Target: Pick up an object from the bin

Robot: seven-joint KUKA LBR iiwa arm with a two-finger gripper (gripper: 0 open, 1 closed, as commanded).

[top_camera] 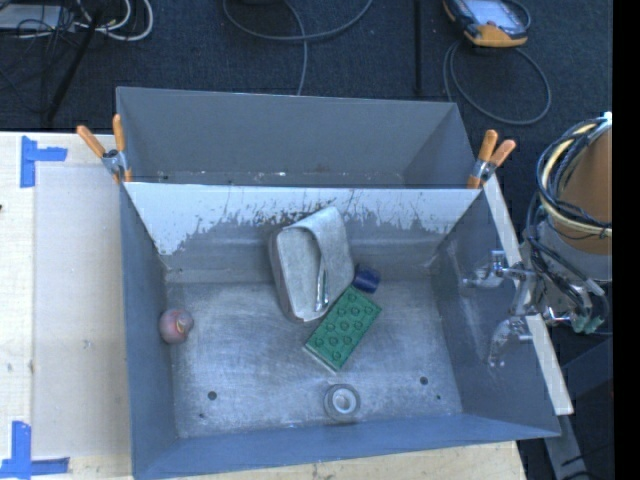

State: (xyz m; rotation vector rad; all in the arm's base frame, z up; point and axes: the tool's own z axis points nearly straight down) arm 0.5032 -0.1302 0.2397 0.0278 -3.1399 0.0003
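Observation:
My gripper (500,306) hangs over the bin's sloping right wall, with its two metal fingers (490,273) spread apart and nothing between them; it is open. To its left, near the bin's middle, lies a green studded building plate (343,328), tilted. A small blue cap-like piece (366,280) sits at the plate's upper corner. A grey metal scoop (308,260) lies on its side just behind them, touching the plate.
A small pinkish ball (176,324) rests by the left wall. A clear ring-shaped roll (342,400) lies near the front wall. The arm with its cables stands outside the bin on the right.

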